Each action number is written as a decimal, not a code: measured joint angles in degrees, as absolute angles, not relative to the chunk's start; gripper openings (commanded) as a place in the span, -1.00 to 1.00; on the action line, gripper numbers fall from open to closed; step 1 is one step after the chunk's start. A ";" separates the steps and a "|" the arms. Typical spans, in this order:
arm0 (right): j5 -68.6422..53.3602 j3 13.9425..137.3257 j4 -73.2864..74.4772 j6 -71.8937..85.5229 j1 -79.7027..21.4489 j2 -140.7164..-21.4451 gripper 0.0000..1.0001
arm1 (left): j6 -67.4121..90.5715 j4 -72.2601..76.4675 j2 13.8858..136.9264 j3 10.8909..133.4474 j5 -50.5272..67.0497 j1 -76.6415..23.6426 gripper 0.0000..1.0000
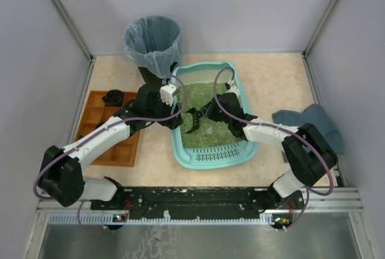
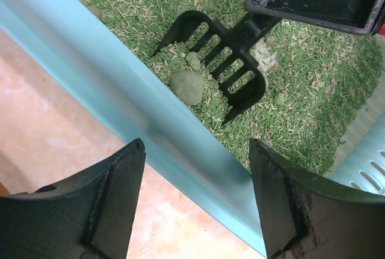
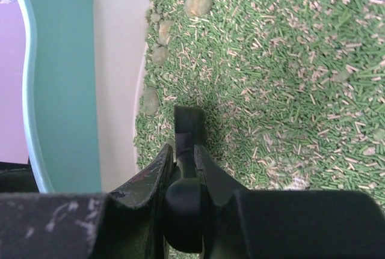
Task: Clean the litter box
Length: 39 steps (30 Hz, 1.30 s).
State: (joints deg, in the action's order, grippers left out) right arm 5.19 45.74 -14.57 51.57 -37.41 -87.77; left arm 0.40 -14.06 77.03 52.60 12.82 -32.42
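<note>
The teal litter box (image 1: 237,151) lies mid-table, filled with green pellet litter (image 1: 210,130). My right gripper (image 1: 210,112) is shut on the handle of a black slotted scoop (image 1: 194,122) whose head rests in the litter. In the right wrist view the handle (image 3: 189,124) is pinched between the fingers of that gripper (image 3: 183,148), with grey clumps (image 3: 198,0) along the box wall. My left gripper (image 2: 195,151) stands open over the box's left rim (image 2: 120,103), one finger on each side. A round clump (image 2: 187,86) lies against the scoop tines (image 2: 231,73).
A black bin with a blue-grey bag (image 1: 152,42) stands behind the box's left corner. A brown wooden compartment tray (image 1: 108,133) with a black object (image 1: 113,97) lies to the left. A blue-grey cloth (image 1: 313,124) lies to the right. Walls enclose the table.
</note>
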 measured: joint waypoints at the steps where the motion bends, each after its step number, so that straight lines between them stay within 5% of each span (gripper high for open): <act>1: 4.67 44.99 -15.09 51.96 -37.06 -87.50 -1.00 | 0.60 -14.15 76.88 52.60 11.86 -32.53 0.56; 7: 1.21 41.89 -17.12 54.04 -35.24 -86.28 -1.00 | 2.59 -12.01 69.38 48.73 5.32 -32.64 0.78; 15: -3.18 39.97 -17.74 54.50 -33.43 -84.88 -1.00 | 3.75 -7.64 58.00 44.12 -3.97 -32.64 0.83; 39: -8.34 34.48 -17.10 55.55 -23.64 -73.01 -1.00 | 4.82 -7.51 57.87 43.70 -10.66 -32.64 0.84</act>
State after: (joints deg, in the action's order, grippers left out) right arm -8.34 34.48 -17.10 55.55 -23.64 -73.01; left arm 4.82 -7.51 57.87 43.70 -10.66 -32.64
